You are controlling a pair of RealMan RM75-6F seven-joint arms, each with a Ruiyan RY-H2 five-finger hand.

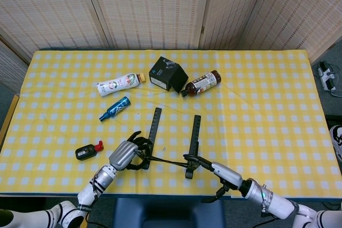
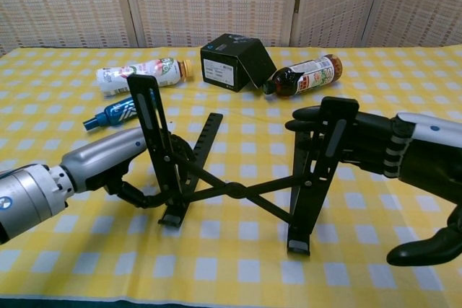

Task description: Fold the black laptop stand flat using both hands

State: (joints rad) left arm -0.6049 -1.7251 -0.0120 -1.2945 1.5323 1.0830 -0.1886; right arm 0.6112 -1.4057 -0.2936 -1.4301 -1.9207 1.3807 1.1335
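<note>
1. The left hand (image 2: 108, 160) reaches in low from the near left edge, its fingers wrapped around the left upright of the black laptop stand (image 2: 238, 191).
2. The right hand (image 2: 361, 142) lies level, its fingers (image 2: 307, 115) open beside the right upright.
3. The stand sits near the front of the yellow checked table (image 1: 256, 105), unfolded, its crossed bars joining two raised arms.

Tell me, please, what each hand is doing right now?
Left hand: grips the left upright of the black metal folding laptop stand.
Right hand: its fingers are open beside the stand's right upright.
</note>
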